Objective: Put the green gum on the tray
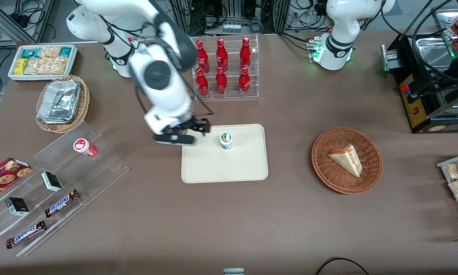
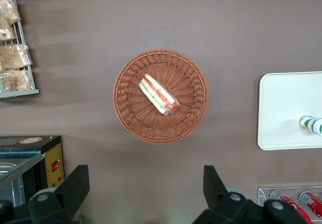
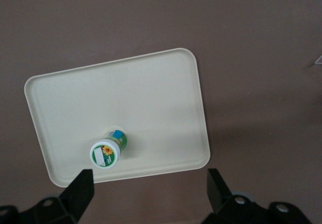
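Beige tray (image 1: pixel 225 168) carries the green gum (image 1: pixel 226 140) upright, while the gripper (image 1: pixel 197 129) hangs just beside it, above the tray's edge, touching nothing; from the right wrist, the gum (image 3: pixel 106 152) stands near the tray's rim (image 3: pixel 200 108), both fingers (image 3: pixel 80 189) spread wide and empty; from the left wrist, the gum (image 2: pixel 312 125) shows on the tray (image 2: pixel 282 108).

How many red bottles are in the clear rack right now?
6. The red bottles stand in the clear rack: three on the upper step, three on the lower, farther from the front camera than the tray. The open claw hovers beside the green gum.
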You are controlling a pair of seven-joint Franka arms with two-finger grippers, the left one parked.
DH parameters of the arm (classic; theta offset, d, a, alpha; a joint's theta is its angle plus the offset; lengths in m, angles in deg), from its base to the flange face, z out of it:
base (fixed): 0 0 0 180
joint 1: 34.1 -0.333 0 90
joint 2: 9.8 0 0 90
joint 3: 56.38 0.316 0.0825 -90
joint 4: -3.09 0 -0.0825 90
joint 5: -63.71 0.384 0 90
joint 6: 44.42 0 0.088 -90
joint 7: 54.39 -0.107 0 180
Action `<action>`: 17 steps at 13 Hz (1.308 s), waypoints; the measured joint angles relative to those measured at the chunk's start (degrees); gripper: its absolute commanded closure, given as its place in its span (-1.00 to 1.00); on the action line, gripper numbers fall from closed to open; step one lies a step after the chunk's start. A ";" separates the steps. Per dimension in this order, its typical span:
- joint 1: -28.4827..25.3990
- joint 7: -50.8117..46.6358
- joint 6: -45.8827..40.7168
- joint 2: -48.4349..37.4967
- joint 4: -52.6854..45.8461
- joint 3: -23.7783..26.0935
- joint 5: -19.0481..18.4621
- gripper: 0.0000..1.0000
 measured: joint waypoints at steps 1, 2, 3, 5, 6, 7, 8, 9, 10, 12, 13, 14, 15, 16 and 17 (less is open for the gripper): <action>2.23 2.24 -2.47 -2.94 0.97 0.01 0.18 -1.00; 4.68 5.35 -5.76 -5.74 1.73 0.04 0.27 -1.00; 7.14 7.98 -8.68 -8.10 2.23 0.08 0.32 -1.00; 11.79 12.05 -14.64 -11.84 2.68 0.12 0.33 -1.00; 13.81 14.14 -17.27 -13.26 2.72 0.15 0.27 -1.00; 16.05 16.95 -19.45 -14.47 2.74 0.20 0.13 -1.00; 18.71 20.52 -21.31 -15.47 2.74 0.36 -0.11 -1.00; 21.83 23.84 -22.90 -16.22 2.70 1.06 -0.80 -1.00; 25.44 26.21 -24.18 -16.70 2.57 2.53 -1.79 -1.00; 31.42 28.98 -25.18 -17.06 2.00 5.39 -3.51 -1.00; 33.53 29.94 -25.20 -17.00 1.61 6.00 -3.80 -1.00; 35.50 31.31 -25.22 -16.87 1.18 6.30 -3.85 -1.00; 37.36 32.70 -25.22 -16.66 0.77 6.42 -3.85 -1.00; 38.87 33.57 -25.22 -16.34 0.38 6.47 -3.87 -1.00; 40.36 34.08 -25.22 -15.83 -0.14 6.55 -3.88 -1.00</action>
